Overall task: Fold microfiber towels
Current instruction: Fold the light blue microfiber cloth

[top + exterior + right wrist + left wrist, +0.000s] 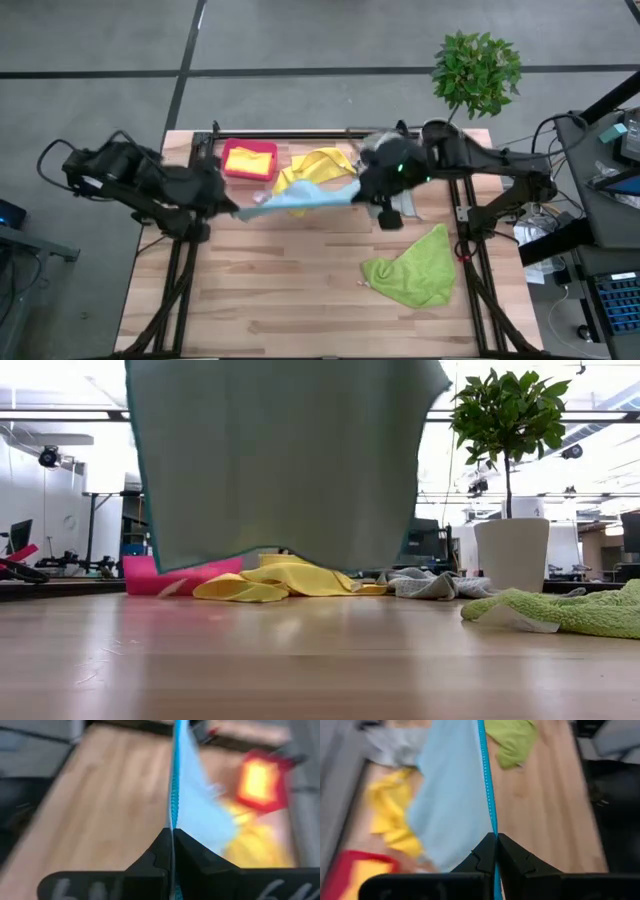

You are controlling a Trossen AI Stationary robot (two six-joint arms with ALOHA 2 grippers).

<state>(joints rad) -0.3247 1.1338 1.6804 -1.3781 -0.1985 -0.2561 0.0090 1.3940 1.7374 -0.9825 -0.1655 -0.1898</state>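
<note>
A light blue towel (300, 199) hangs spread between my two grippers over the table's far half. In the low view it is a flat sheet (280, 460) whose lower edge is clear of the wood. My left gripper (238, 212) is shut on its left end and my right gripper (358, 190) on its right end. A yellow towel (318, 165) lies crumpled behind it. A grey towel (405, 205) lies partly under my right gripper. A lime green towel (412, 268) lies bunched at the near right. Another yellow towel (250, 158) sits in the pink-red bin (228, 168). My left gripper (496, 837) pinches the towel's stitched blue edge (493, 825) at its left corner between the two fingertips, slanting down from the table's left. The edge runs taut away from the fingers and the cloth hangs below it, lifted clear. My right gripper (172, 832) pinches the same stitched edge (174, 815) at the right corner between its fingertips, slanting down from the table's right. The edge is drawn straight toward the other gripper, and the sheet hangs below, off the table.
A potted plant (477, 72) in a white pot (510, 552) stands at the far right corner. The near half of the wooden table (280, 300) shows bare wood left of the green towel. Dark frame rails run along both table sides.
</note>
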